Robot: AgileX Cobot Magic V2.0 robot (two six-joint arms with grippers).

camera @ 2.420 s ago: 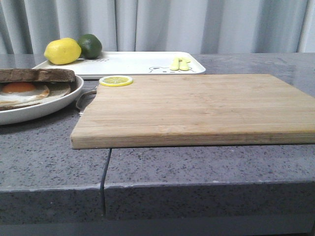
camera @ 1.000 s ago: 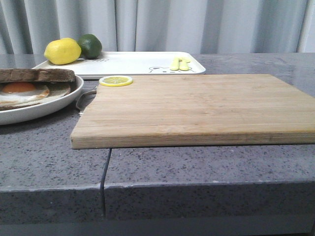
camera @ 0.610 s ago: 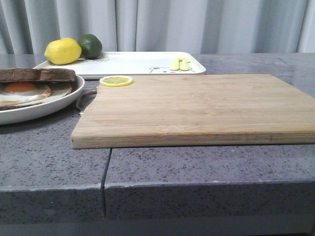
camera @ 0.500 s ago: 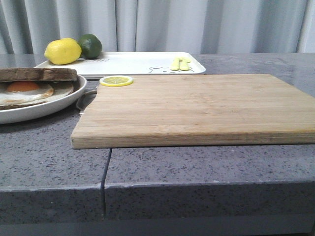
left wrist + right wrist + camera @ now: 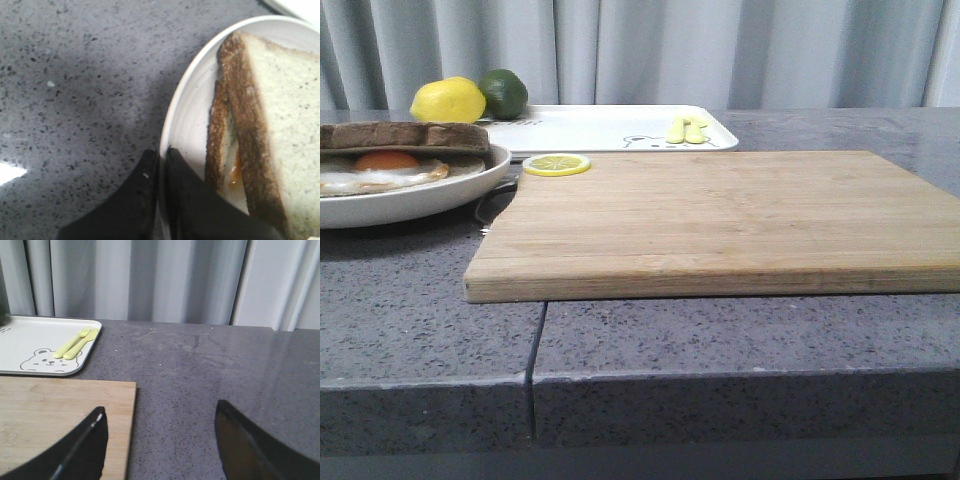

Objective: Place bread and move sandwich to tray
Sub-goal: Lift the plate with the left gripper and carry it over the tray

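The sandwich (image 5: 390, 160), a fried egg on toast under a brown-crusted slice of bread (image 5: 405, 136), lies on a round white plate (image 5: 440, 195) at the left. The plate hangs slightly above the counter, with a shadow beneath it. In the left wrist view my left gripper (image 5: 160, 155) is shut on the plate's rim (image 5: 182, 105), one finger inside and one outside, with the bread (image 5: 285, 115) just beyond. The white tray (image 5: 600, 128) lies at the back. My right gripper (image 5: 160, 412) is open and holds nothing, over the edge of the cutting board (image 5: 60, 410).
A wooden cutting board (image 5: 720, 215) fills the middle, with a lemon slice (image 5: 556, 164) on its far left corner. On the tray are a lemon (image 5: 447, 100), a lime (image 5: 503, 92) and yellow cutlery (image 5: 686, 129). Curtains close off the back.
The plate with the sandwich has risen off the counter and shifted right, toward the board and tray. Nothing else has moved.
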